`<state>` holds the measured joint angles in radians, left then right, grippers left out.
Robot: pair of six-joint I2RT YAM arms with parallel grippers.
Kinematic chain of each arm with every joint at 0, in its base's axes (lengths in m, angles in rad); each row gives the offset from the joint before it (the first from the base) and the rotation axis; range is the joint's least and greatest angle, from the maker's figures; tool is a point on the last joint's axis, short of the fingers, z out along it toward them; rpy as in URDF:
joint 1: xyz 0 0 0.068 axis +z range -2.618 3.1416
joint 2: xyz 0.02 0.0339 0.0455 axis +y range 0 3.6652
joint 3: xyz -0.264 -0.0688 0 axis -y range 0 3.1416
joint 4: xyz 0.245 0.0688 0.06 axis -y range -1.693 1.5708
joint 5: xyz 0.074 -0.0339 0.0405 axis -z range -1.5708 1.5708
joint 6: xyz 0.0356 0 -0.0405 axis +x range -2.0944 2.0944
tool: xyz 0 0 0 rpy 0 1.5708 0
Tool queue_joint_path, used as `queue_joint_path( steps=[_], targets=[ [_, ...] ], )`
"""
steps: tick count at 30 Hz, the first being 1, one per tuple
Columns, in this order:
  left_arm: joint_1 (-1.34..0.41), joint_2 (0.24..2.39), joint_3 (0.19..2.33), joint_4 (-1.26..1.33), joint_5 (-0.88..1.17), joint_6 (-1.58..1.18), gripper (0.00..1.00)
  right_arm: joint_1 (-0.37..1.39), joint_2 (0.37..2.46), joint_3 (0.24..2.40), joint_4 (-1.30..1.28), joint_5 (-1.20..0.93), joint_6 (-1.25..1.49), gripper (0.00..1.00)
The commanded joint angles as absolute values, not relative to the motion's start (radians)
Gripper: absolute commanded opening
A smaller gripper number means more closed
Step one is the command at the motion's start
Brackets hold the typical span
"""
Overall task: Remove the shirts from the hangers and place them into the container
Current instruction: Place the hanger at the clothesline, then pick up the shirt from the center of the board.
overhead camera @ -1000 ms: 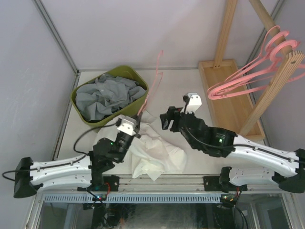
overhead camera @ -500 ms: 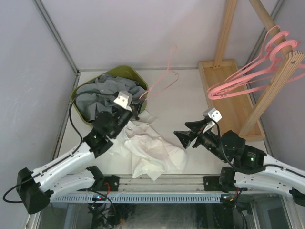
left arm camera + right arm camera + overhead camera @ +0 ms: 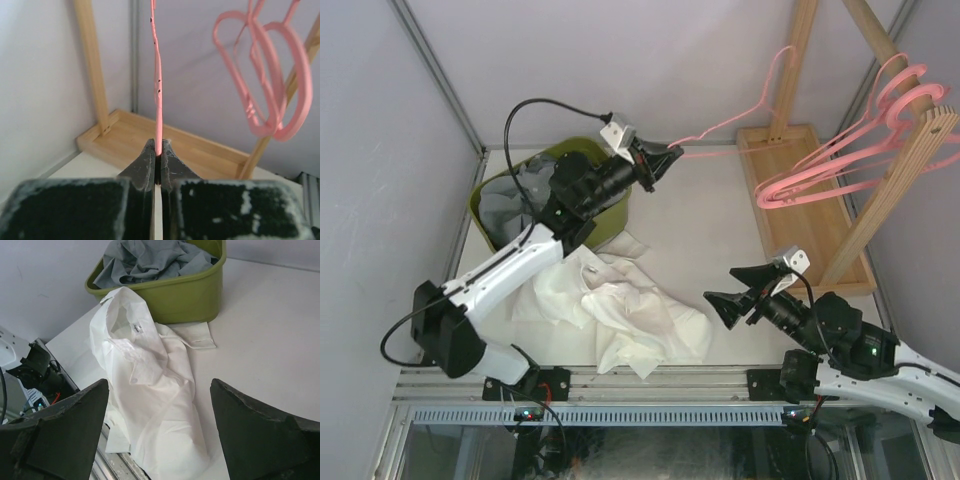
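Nearest you, your right gripper [image 3: 725, 288] is hovering with its fingers spread wide beside one white shirt [image 3: 630, 315]. The shirt is lying crumpled on the table, touching the single container [image 3: 190, 297]. One grey shirt [image 3: 150, 260] is filling that tub, and your left arm is crossing above it. Farther back, your left gripper [image 3: 670, 157] is pinching one pink hanger [image 3: 157, 90] near the wooden rack [image 3: 800, 215]. More hangers [image 3: 772, 194] are hanging there, overlapping too much to count.

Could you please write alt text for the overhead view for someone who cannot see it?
The left gripper holds a bare pink hanger out toward the wooden rack. A white shirt lies crumpled on the table beside the green tub of grey clothes; the right gripper is open.
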<state>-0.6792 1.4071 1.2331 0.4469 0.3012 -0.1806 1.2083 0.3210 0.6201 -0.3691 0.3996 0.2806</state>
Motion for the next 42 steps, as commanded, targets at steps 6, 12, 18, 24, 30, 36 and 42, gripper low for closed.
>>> queue_joint_path(
  steps=[6,12,18,24,30,36,42],
  targets=[
    [-0.675,1.669,1.601,0.698,0.509,-0.394,0.0,1.207,0.26,0.628,-0.42,0.416,0.35,0.82],
    [-0.69,1.837,1.84,0.694,0.561,-0.457,0.0,1.207,0.257,0.628,-0.427,0.404,0.37,0.81],
    [-0.719,1.927,1.959,0.611,0.598,-0.451,0.0,1.208,0.256,0.627,-0.434,0.406,0.383,0.81],
    [-0.735,1.925,1.889,0.584,0.6,-0.425,0.0,1.207,0.255,0.628,-0.432,0.414,0.381,0.81],
    [-0.737,1.834,1.74,0.603,0.535,-0.392,0.52,1.207,0.259,0.629,-0.432,0.417,0.381,0.81],
    [-0.732,1.697,1.609,0.583,0.466,-0.324,0.74,1.207,0.266,0.628,-0.425,0.425,0.373,0.81],
    [-0.727,1.498,1.347,0.581,0.361,-0.273,1.0,1.207,0.278,0.628,-0.419,0.445,0.361,0.81]
  ],
)
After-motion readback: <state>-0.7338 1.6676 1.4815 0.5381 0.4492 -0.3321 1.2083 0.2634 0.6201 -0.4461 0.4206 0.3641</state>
